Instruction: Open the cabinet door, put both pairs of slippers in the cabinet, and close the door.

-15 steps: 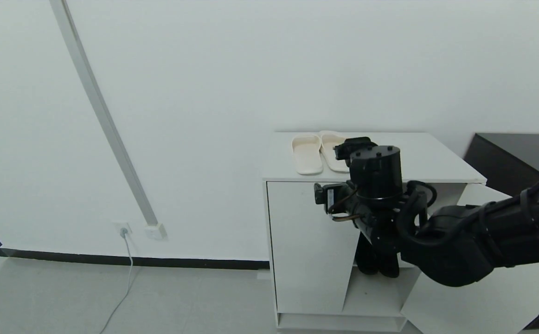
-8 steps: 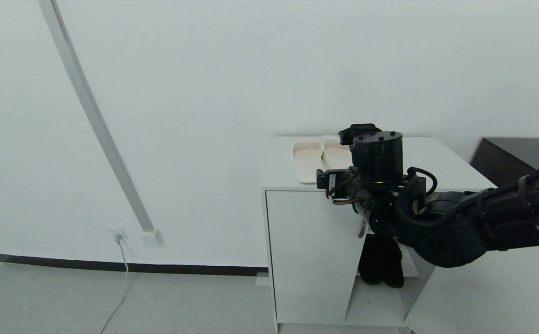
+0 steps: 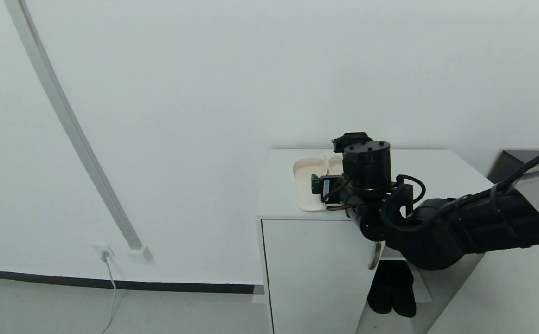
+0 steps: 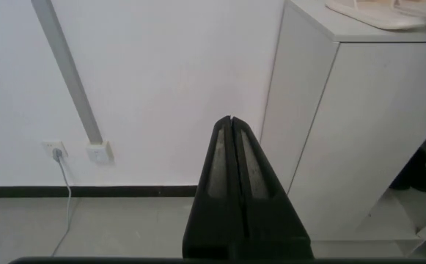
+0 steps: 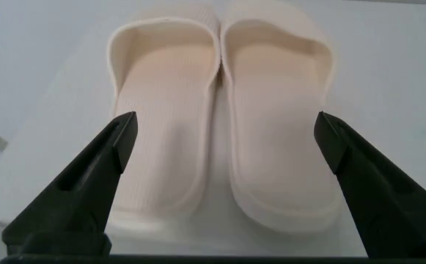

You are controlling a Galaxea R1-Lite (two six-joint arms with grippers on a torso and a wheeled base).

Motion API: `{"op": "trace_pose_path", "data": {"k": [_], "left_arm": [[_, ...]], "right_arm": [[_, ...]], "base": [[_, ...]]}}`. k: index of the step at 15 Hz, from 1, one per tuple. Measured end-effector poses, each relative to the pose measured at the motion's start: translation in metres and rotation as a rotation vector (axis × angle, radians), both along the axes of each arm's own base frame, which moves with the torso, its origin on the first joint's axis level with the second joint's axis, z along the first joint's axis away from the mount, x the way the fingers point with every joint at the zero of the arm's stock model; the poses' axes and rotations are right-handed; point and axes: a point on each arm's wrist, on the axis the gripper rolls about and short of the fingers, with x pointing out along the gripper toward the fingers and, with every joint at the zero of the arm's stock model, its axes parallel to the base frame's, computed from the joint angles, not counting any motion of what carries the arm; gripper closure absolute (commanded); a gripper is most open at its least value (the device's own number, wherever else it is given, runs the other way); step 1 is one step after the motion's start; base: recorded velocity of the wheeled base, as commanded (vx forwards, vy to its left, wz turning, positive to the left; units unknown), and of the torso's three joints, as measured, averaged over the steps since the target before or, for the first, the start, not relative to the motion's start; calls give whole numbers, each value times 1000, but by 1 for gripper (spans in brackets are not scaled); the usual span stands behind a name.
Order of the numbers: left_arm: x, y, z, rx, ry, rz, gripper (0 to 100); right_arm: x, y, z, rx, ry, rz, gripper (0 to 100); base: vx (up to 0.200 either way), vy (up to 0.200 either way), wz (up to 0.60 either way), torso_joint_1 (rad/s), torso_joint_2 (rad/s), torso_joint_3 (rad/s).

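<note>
Cabinet (image 3: 311, 273): white, boxy, standing against the white wall. Left door is closed. Right door (image 3: 501, 297) is swung open toward the camera.

Inside the open half, a pair of black slippers (image 3: 392, 287) sits side by side on an inner shelf. The left wrist view catches them too (image 4: 418, 172), just past the closed door's edge.

On the cabinet top, a pair of cream rubber slide slippers (image 3: 309, 183) lies flat, soles down, the two touching along their inner edges. They're near the top's left half, and one is partly hidden behind the wrist in the head view. Their edge also shows in the left wrist view (image 4: 377, 11).

Right arm (image 3: 441, 232): black, comes in from the right with the forearm roughly level. Its wrist is above the cabinet's front edge and aimed back toward the wall. Right jaws are released and spread wide. In the right wrist view the cream pair (image 5: 165, 139) sits between the two black fingers (image 5: 88, 191), which flank it on the outside. No contact visible, nothing gripped.

Left jaws are clenched with the two black fingers (image 4: 220, 161) pressed flat together, nothing between them. They're held back from the cabinet, out of the head view, well apart from both pairs, facing the wall and floor.

Also on the wall: a slanted grey cable duct (image 3: 65, 120) running down to a white socket (image 3: 105, 254) with a plugged-in cord.
</note>
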Motion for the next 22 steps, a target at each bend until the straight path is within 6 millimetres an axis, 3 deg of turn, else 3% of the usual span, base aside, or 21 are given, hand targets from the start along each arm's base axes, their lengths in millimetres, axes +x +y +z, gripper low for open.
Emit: {"op": "trace_pose_path", "data": {"k": [6,18,19,22], "left_arm": [[0,0,0,-1,0,0,100],[0,0,0,-1,0,1,100],[0,0,0,-1,-1,1,100],[0,0,0,-1,0,1,100]], "right_arm": [[18,8,-10,0,-1,-5,0],[74,11,-21,-18,-12,-43,0],[76,12,-23,-20,-9,-44,100],[80,12,-26,-24,-1,-47,100]], "base": [[0,0,0,0,0,0],[0,0,0,0,0,0],[0,0,0,0,0,0],[0,0,0,0,0,0]]}}
